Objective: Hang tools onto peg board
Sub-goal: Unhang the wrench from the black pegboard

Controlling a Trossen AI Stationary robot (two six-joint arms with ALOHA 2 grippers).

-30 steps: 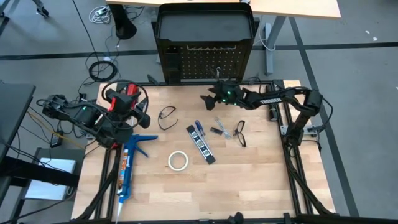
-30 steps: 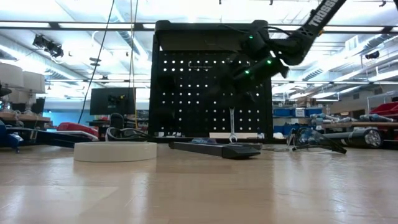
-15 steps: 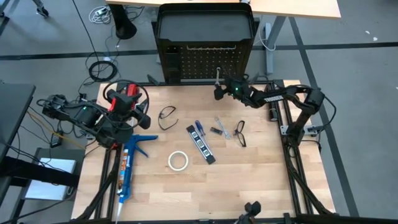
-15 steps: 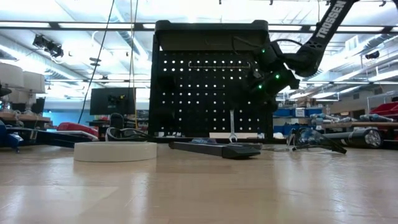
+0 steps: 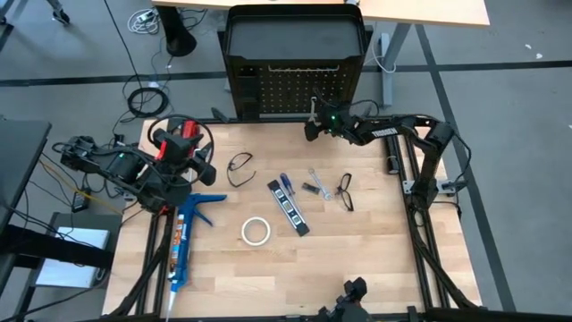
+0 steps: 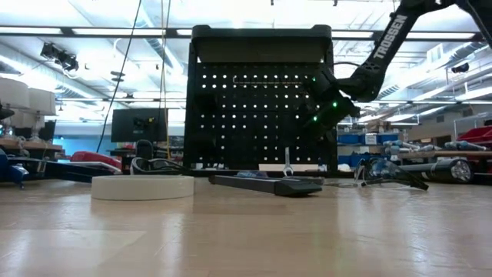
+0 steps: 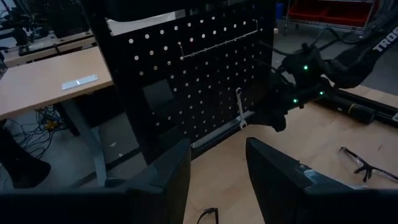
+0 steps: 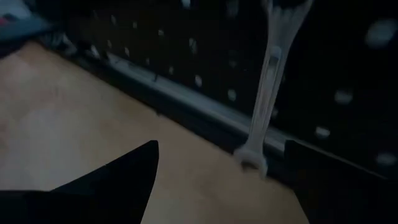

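Nearest the front edge of the bench (image 5: pixel 357 259), clock read from the bench centre in the overhead view with 12 at the far side:

- White tape roll (image 5: pixel 256 231) lies flat at about 7 o'clock.
- Blue caulking gun (image 5: pixel 181 240) lies along the 8 o'clock edge.
- Black-and-white pen-like tool (image 5: pixel 290 210) sits at centre. The blue-handled screwdriver (image 5: pixel 286 186) is just beside it on the 12 o'clock side.
- One silver wrench (image 5: pixel 316 182) lies flat at about 2 o'clock. A pair of safety glasses (image 5: pixel 345 190) is just beside it towards 3 o'clock.
- Second pair of glasses (image 5: pixel 239 166) sits at about 10 o'clock.
- Left tool (image 5: pixel 204 168) waits at the 9 o'clock edge near those glasses. Its fingers (image 7: pixel 168 180) stand apart with nothing between them: released.
- Right tool (image 5: pixel 310 128) is at 12 o'clock, close up to the lower part of the peg board (image 5: pixel 295 89). It is released, fingers apart, gripping nothing.
- Hung wrench (image 8: pixel 267 81) is on the peg board, upright, lower end close above the board's base rail. It is apart from the right tool's fingers.
- Peg board stands upright past the far bench edge at 12 o'clock.
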